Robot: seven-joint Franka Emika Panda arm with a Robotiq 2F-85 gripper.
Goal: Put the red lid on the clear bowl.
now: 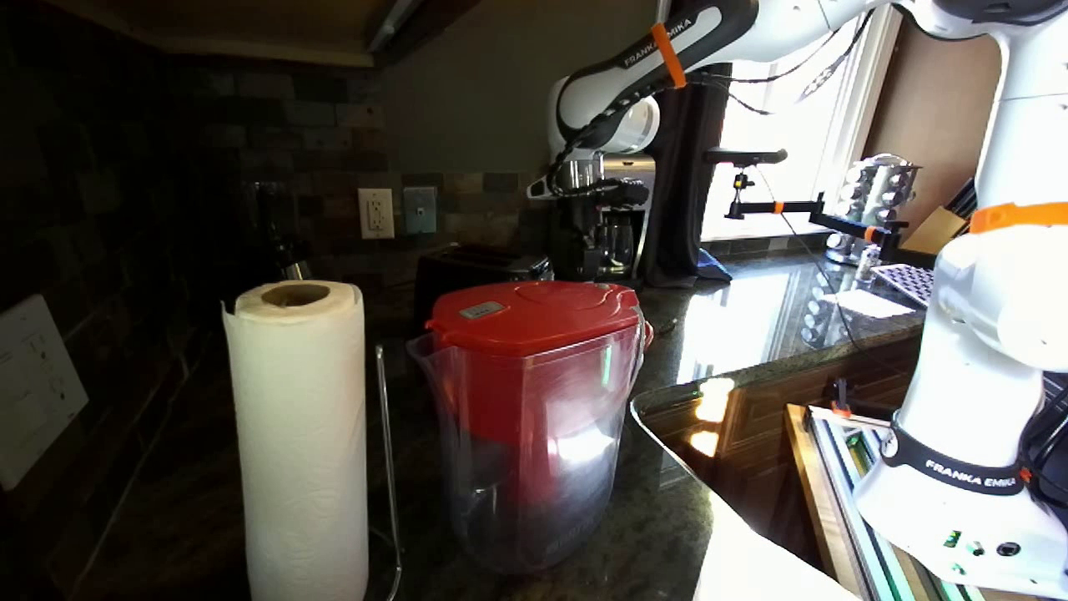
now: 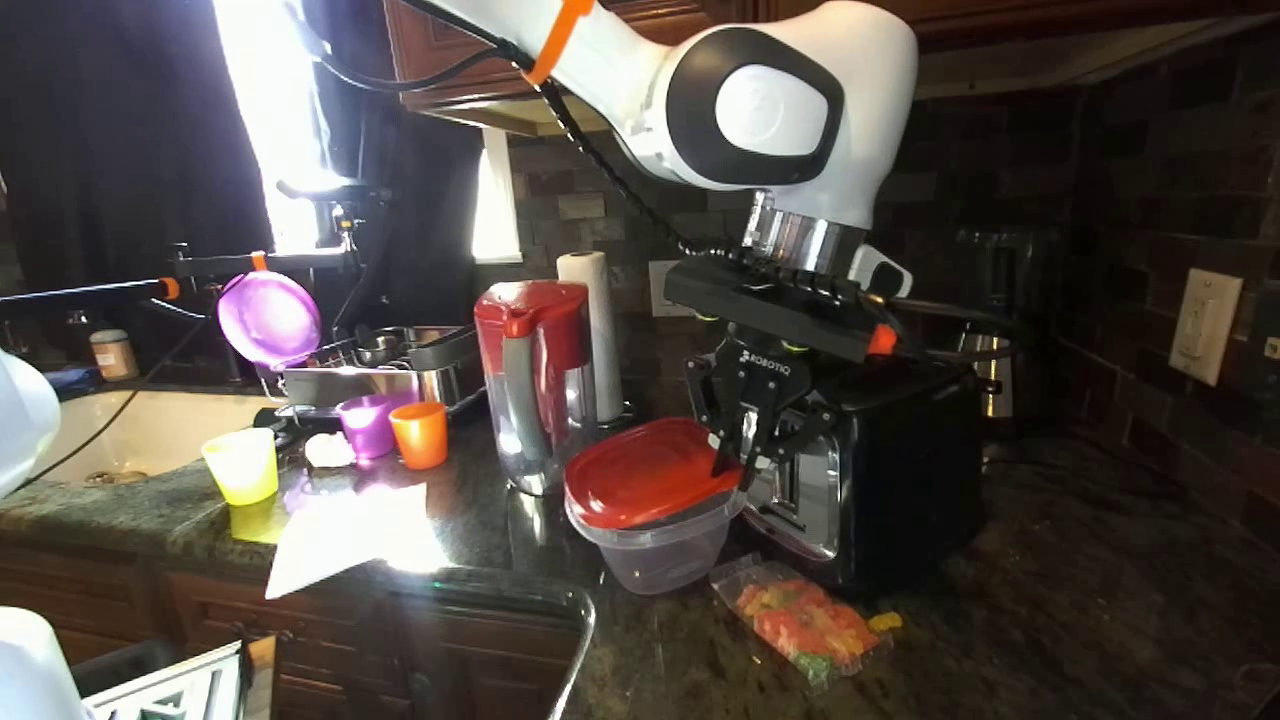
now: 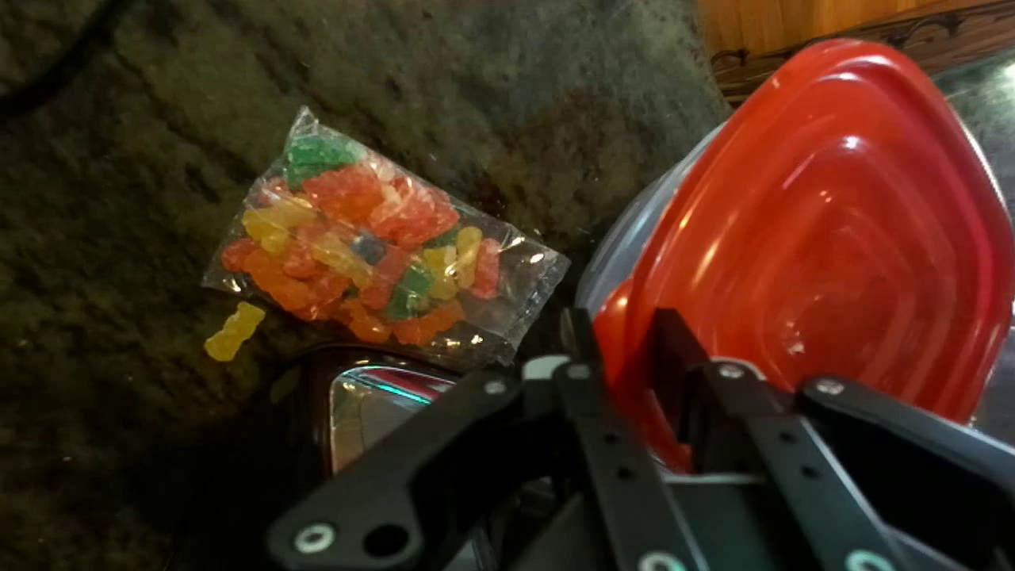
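Observation:
The red lid [image 2: 650, 475] is a rounded, roughly square plastic lid lying over the clear bowl [image 2: 665, 555]. It looks tilted, with its gripper side higher than the bowl's rim. In the wrist view the lid [image 3: 833, 238] covers most of the bowl [image 3: 626, 246]. My gripper [image 2: 733, 475] points down at the lid's edge next to the toaster. In the wrist view my gripper [image 3: 622, 312] straddles the rim, one finger outside and one on the top side, nearly closed, with the rim filling the narrow gap. Lid and bowl do not show behind the pitcher in an exterior view.
A black toaster [image 2: 900, 480] stands close beside the gripper and bowl. A candy bag [image 2: 800, 615] lies in front of it, also in the wrist view [image 3: 365, 246]. A red-topped pitcher [image 1: 534, 313] and paper towel roll [image 1: 300, 442] stand behind. Cups [image 2: 418, 435] stand farther off.

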